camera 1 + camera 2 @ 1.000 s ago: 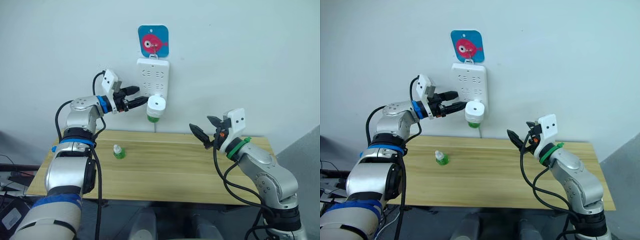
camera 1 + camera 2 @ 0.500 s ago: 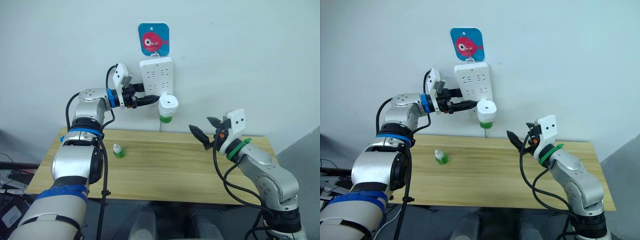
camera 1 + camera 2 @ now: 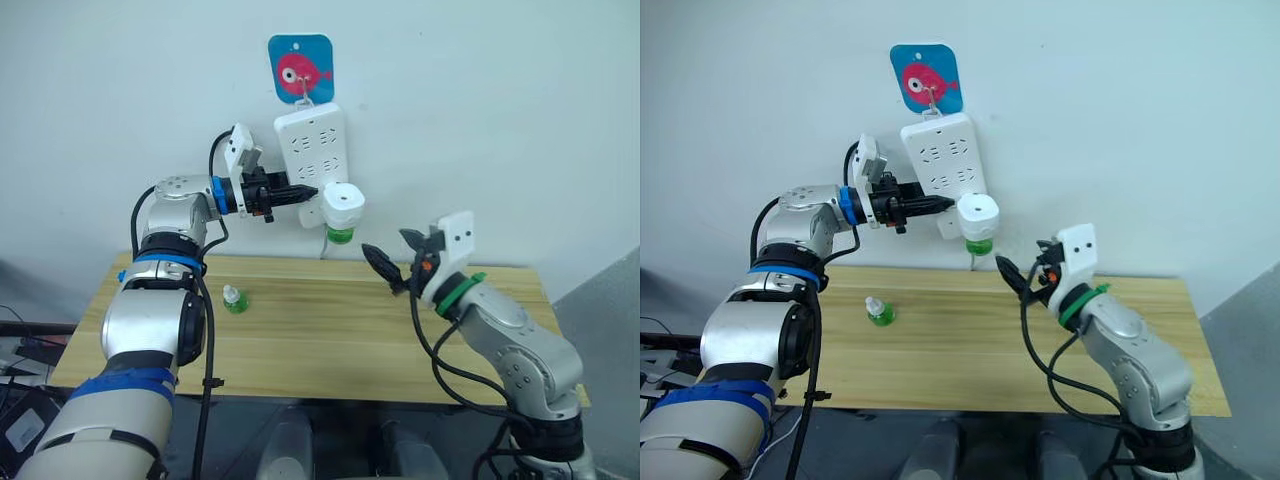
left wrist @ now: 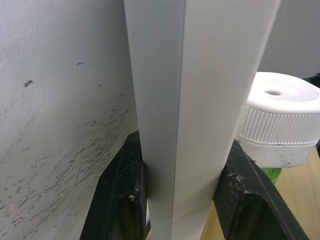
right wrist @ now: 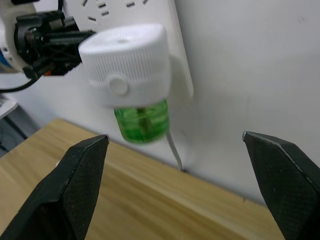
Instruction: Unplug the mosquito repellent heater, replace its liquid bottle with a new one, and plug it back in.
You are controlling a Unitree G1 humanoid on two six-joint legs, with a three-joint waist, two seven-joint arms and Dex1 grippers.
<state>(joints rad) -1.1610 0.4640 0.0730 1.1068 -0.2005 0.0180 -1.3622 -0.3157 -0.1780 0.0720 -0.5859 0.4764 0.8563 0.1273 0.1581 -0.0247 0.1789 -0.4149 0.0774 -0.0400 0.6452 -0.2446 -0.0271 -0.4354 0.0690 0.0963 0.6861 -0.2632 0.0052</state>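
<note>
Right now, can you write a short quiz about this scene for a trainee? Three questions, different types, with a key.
1. True or false: the heater is plugged into the power strip.
2. What is the left gripper shut on? A) the heater B) the power strip C) the capped bottle
3. Fill in: the capped bottle stands on the ____.

Key: 1 true; 2 B; 3 table. The right gripper is open, holding nothing.

The power strip (image 3: 313,162) has been tilted and is now clamped by the left gripper (image 3: 300,193). The right gripper (image 3: 395,256) has been moved toward the mosquito repellent heater (image 3: 341,205).
</note>
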